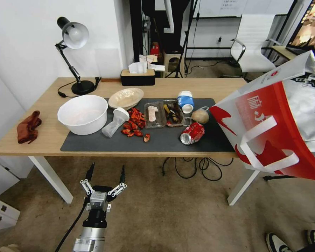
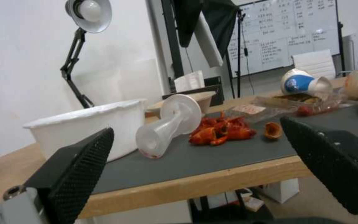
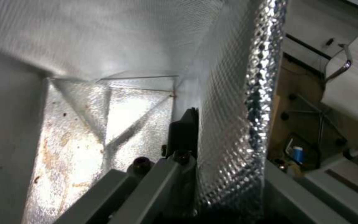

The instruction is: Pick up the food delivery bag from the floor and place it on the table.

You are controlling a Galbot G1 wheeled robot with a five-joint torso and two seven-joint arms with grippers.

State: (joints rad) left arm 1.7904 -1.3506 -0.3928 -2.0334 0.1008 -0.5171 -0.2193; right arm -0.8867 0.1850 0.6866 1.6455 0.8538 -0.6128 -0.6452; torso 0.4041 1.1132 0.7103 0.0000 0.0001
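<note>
The table (image 1: 52, 134) is crowded with bowls and scraps. Right of it, the bag (image 1: 280, 122) hangs tilted, off the floor, apparently pinched by its foil wall in the right gripper (image 3: 189, 137). The left gripper (image 1: 105, 182) waits spread wide before the table. Next: a bare spot to set down.

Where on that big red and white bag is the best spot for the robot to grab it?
Probably the top rim of the food delivery bag, from above: the mouth gapes open, so one finger slips inside the foil wall, as the right gripper pinches it.
</note>
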